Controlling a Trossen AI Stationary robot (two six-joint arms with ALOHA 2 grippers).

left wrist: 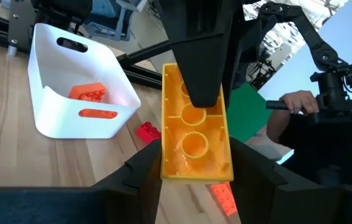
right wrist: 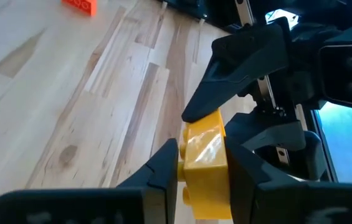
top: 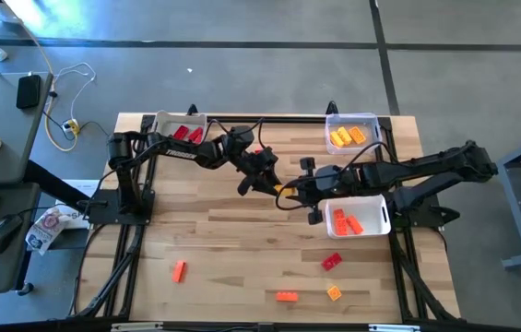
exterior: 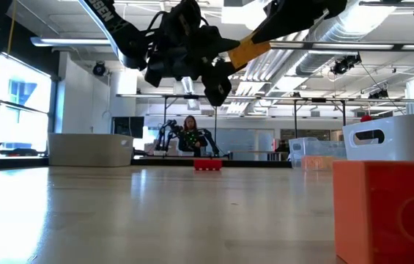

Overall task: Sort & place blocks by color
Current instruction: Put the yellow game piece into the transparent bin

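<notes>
A yellow block (top: 285, 190) hangs in the air over the table's middle, between both grippers; its hollow underside (left wrist: 194, 143) faces the left wrist camera. My left gripper (top: 276, 186) reaches it from the table's left and is shut on one end. My right gripper (top: 294, 192) comes from the right and is shut on the other end. Loose on the table lie an orange block (top: 179, 269), another orange one (top: 287, 295), a yellow-orange one (top: 334, 292) and a red one (top: 332, 261). My left gripper pinches the block's two long sides (left wrist: 163, 167) between its two fingers, at the end nearer its wrist. The fingers come about level from the table's left, along the block. The block is lifted clear of the table. My right gripper pinches the block's other end (right wrist: 204, 155) between its two fingers. One finger (left wrist: 200, 74) lies flat over the hollow underside; the other is behind the block. The fingers slant down from the table's right, along the block.
A white bin with red blocks (top: 179, 129) stands at the far left and a bin with yellow-orange blocks (top: 352, 135) at the far right. A white bin with orange blocks (top: 357, 219) sits under the right arm. A person's hand (left wrist: 294, 102) shows beyond the table.
</notes>
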